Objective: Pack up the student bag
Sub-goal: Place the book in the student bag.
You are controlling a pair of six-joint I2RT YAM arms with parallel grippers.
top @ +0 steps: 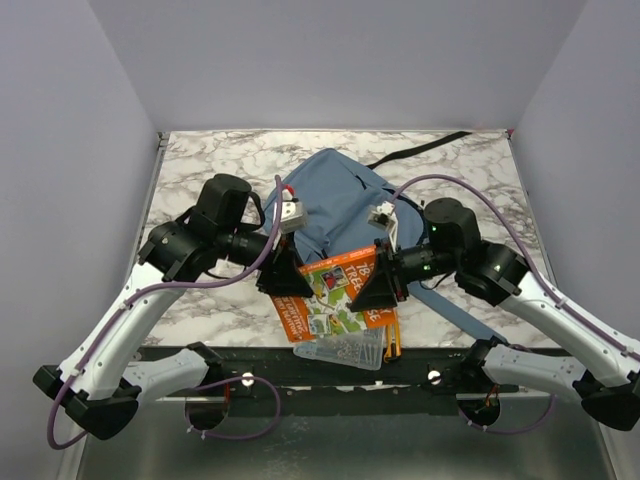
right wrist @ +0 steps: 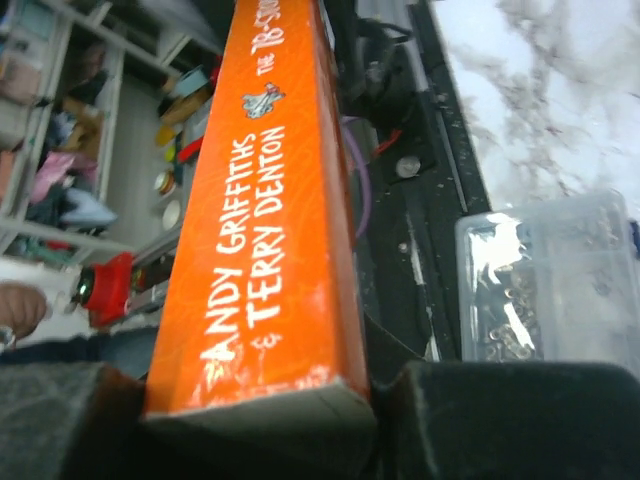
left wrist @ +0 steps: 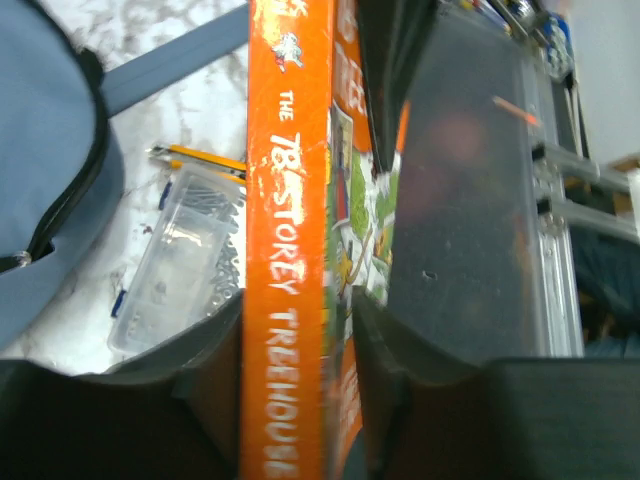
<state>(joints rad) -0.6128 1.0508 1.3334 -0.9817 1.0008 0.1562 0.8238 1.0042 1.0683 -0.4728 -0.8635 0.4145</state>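
An orange book (top: 340, 290), its spine reading "The 78-Storey Treehouse" by Andy Griffiths & Terry Denton, sits above the near edge of the marble-patterned table (top: 210, 160). On the table below it lies a clear plastic box (top: 345, 350) holding small silvery pieces. Just beside the box, on its right, lies an orange-and-black tool (top: 392, 340).

my book (left wrist: 285, 250): orange spine, white lettering, green cartoon cover;
backpack (top: 330, 195): dusty blue-grey;
table (top: 205, 165): white marble, grey veins
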